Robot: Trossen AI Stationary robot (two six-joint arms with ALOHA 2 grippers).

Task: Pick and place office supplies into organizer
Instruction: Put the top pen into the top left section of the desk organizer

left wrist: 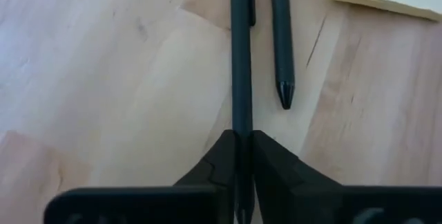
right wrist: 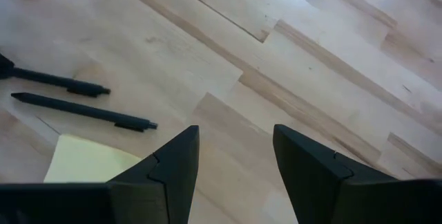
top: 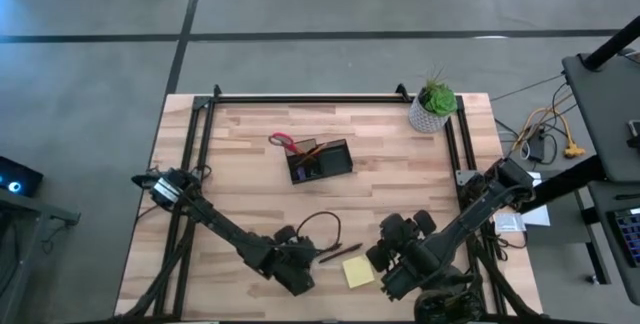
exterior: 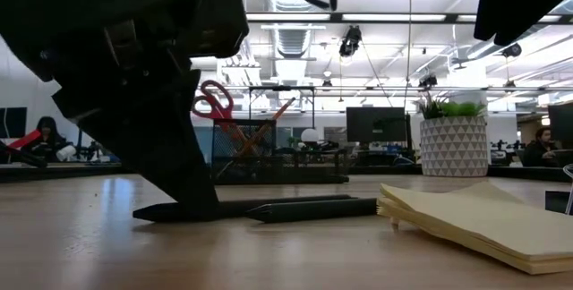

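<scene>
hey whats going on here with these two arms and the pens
The left gripper has closed on one of two dark pens lying on the wooden table; the second dark pen lies beside it, near the yellow sticky-note pad. The right gripper waits open over bare wood. The small black organizer box already holds red-handled scissors.

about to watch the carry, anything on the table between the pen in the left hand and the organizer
Nothing visible. The left hand is shut on a pen, and only bare wood lies between it and the organizer. The second pen lies beside it.
</scene>
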